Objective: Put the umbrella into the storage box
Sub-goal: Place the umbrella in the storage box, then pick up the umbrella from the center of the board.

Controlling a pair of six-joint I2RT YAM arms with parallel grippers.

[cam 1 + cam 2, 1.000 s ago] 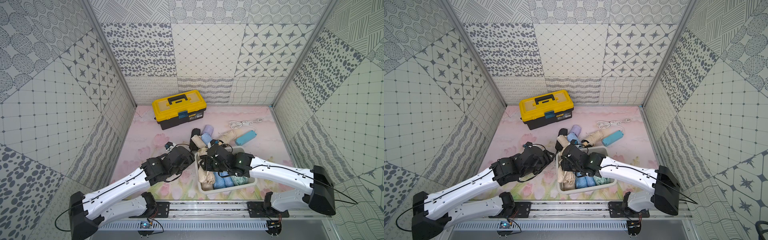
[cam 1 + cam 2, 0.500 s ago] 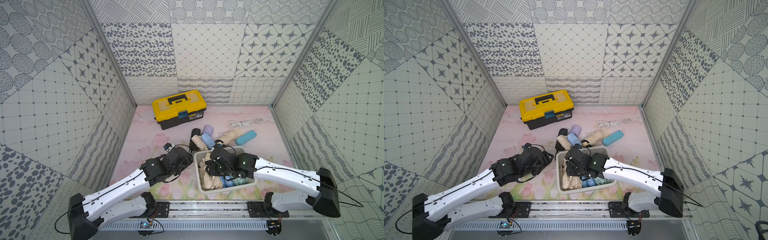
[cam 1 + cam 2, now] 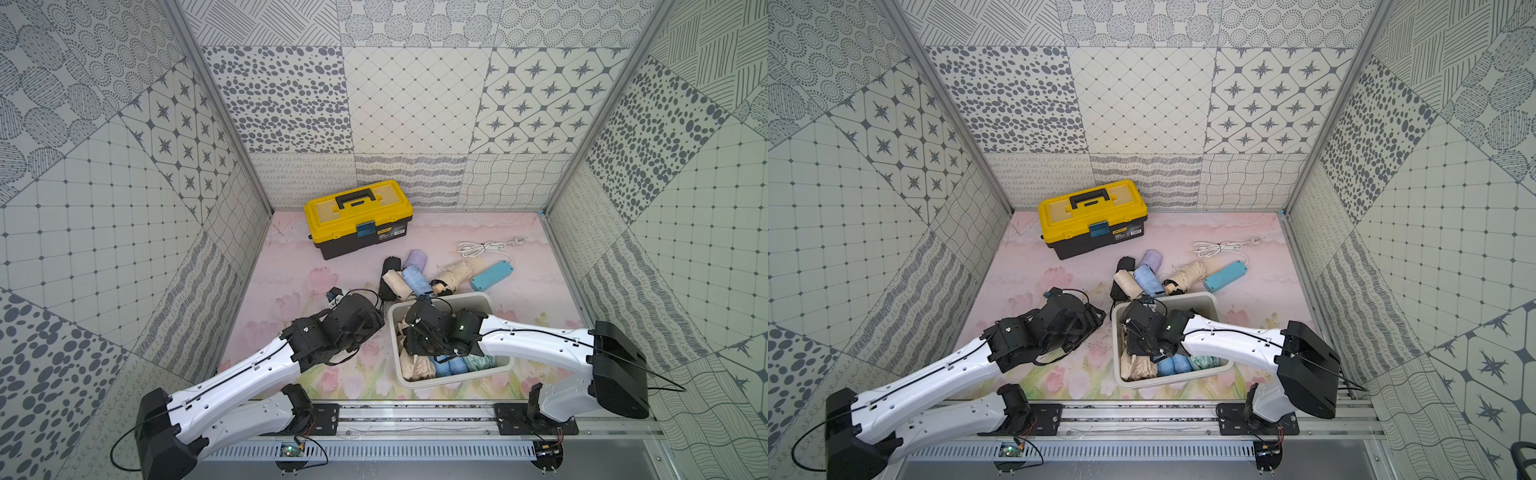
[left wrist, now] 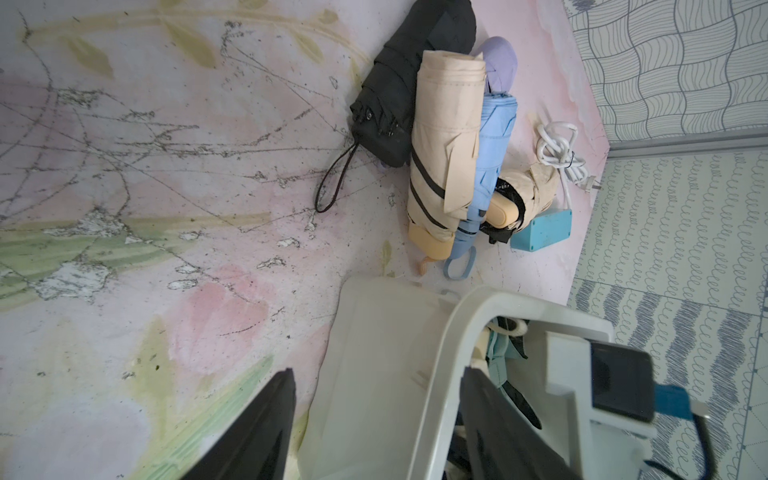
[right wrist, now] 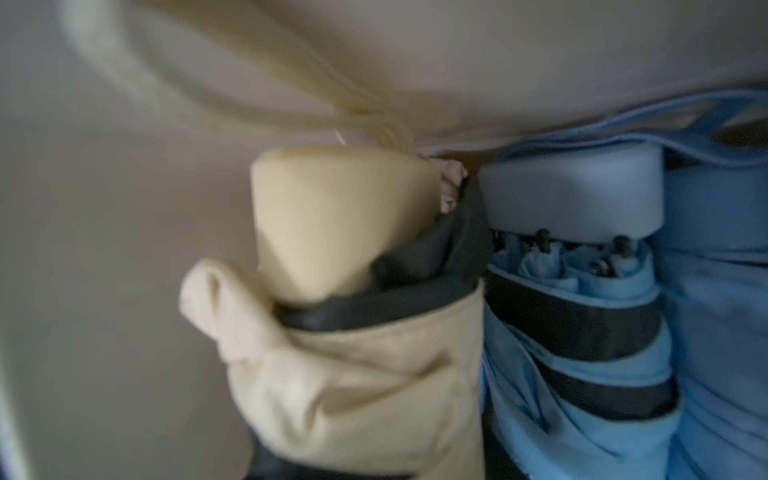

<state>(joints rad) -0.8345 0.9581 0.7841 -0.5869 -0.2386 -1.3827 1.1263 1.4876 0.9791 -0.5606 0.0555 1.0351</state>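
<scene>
The white storage box (image 3: 457, 296) (image 3: 1168, 296) stands on the mat near the front and holds beige, blue and teal folded umbrellas. My right gripper (image 3: 417, 343) (image 3: 1137, 345) reaches down into it over a beige umbrella (image 5: 353, 353) lying next to a blue one (image 5: 582, 291). Its fingers are hidden, so its state cannot be read. My left gripper (image 4: 376, 374) (image 3: 379, 323) is open. Both fingers are outside the box, above the mat to its left. A pile of black, beige, blue and lilac umbrellas (image 3: 409, 276) (image 4: 449, 137) lies just behind the box.
A yellow-and-black toolbox (image 3: 358, 220) (image 3: 1092, 218) stands at the back left. A teal power strip (image 3: 491, 275) with a coiled white cable (image 3: 484, 248) lies right of the umbrella pile. Patterned walls close in three sides, and a rail runs along the front.
My right gripper has sunk deeper into the box with the beige umbrella, which now lies along the box's left wall. The left arm has hardly moved.
</scene>
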